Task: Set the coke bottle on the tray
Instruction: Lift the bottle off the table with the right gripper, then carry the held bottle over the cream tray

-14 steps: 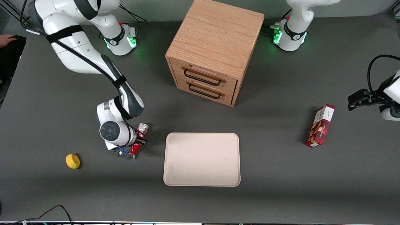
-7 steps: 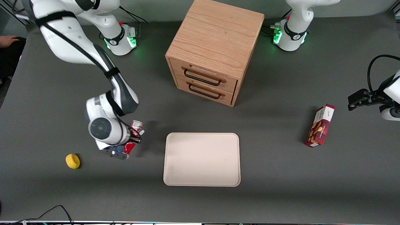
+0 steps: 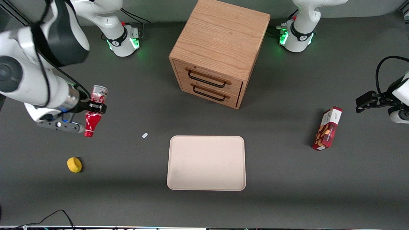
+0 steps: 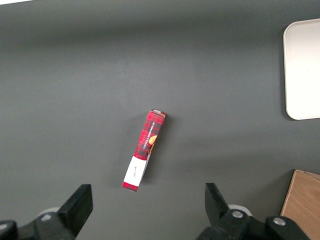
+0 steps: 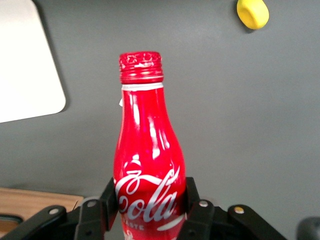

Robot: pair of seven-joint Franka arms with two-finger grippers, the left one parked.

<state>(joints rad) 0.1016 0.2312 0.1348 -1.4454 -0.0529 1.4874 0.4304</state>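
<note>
My right gripper (image 3: 94, 108) is shut on the coke bottle (image 3: 93, 111), a slim red bottle with white script lettering, and holds it in the air above the table toward the working arm's end. The bottle is tilted, silvery base up and red cap down toward the front camera. In the right wrist view the bottle (image 5: 148, 165) sits squeezed between the black fingers (image 5: 194, 206) of the gripper (image 5: 149, 205). The cream-beige tray (image 3: 206, 163) lies flat and bare in front of the drawer cabinet, well apart from the bottle; a corner of it shows in the right wrist view (image 5: 25, 70).
A wooden two-drawer cabinet (image 3: 219, 51) stands farther from the front camera than the tray. A yellow ball-like object (image 3: 74, 164) lies near the working arm's end. A small white scrap (image 3: 144, 135) lies beside the tray. A red snack box (image 3: 327, 128) stands toward the parked arm's end.
My gripper has lifted the bottle off the table and swung it up and away from the tray. A small white scrap now shows where the bottle stood.
</note>
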